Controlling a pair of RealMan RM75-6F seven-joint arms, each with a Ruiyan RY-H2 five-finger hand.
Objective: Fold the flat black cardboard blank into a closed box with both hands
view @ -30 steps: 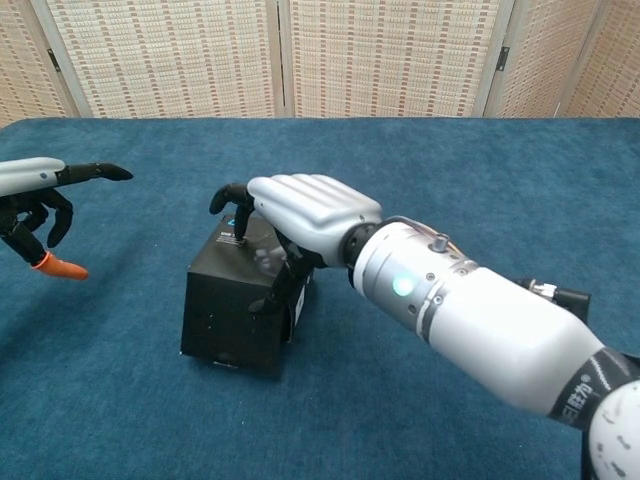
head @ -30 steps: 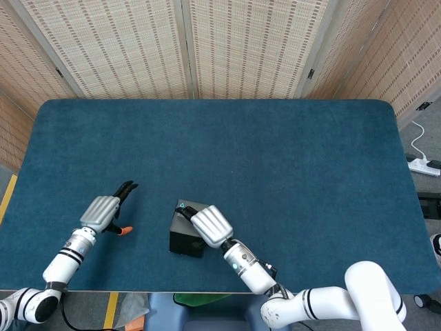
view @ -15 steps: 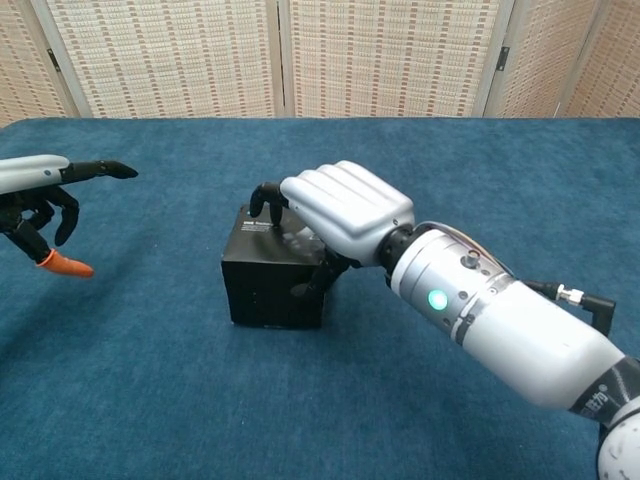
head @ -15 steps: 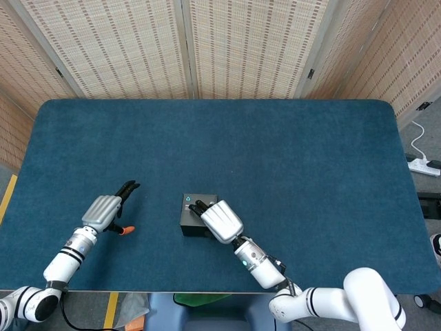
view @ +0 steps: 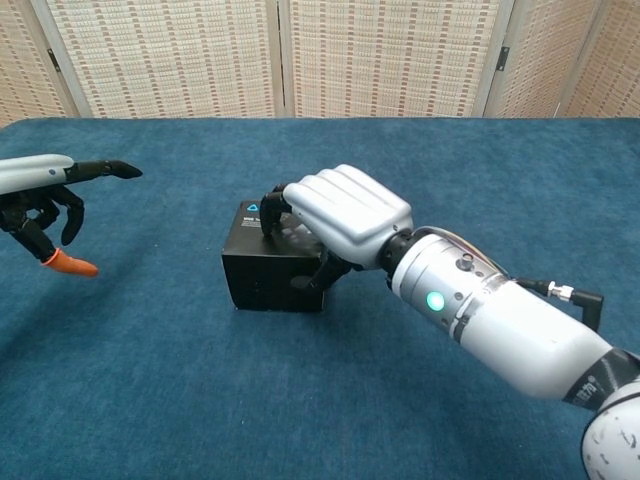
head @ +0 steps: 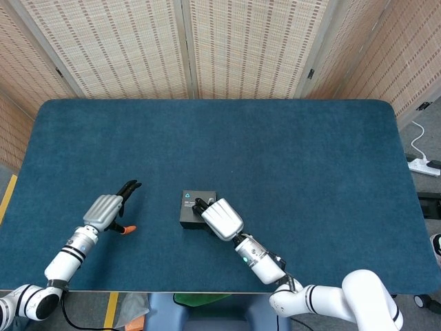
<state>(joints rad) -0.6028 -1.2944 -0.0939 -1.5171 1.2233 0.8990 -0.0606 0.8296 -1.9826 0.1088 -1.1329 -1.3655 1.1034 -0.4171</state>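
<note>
Right hand (view: pixel 345 212) grips the black box (view: pixel 262 268), fingers over its top, thumb at the side. Box stands near the table's (head: pixel 289 152) centre, already folded and apparently closed. Left hand (head: pixel 105 209) hovers well left of the box, loosely curled, holding nothing. Little seems left, perhaps a final press.

Head view: high, steeply downward, taking in the whole blue table (head: pixel 289 158) and the woven screens (head: pixel 186 48) behind it.
Chest view: low, near, facing forward across the tabletop toward the screens.
Shared: black box (head: pixel 198 209), right hand (head: pixel 220 218), left hand (head: pixel 105 210), table centre.
</note>
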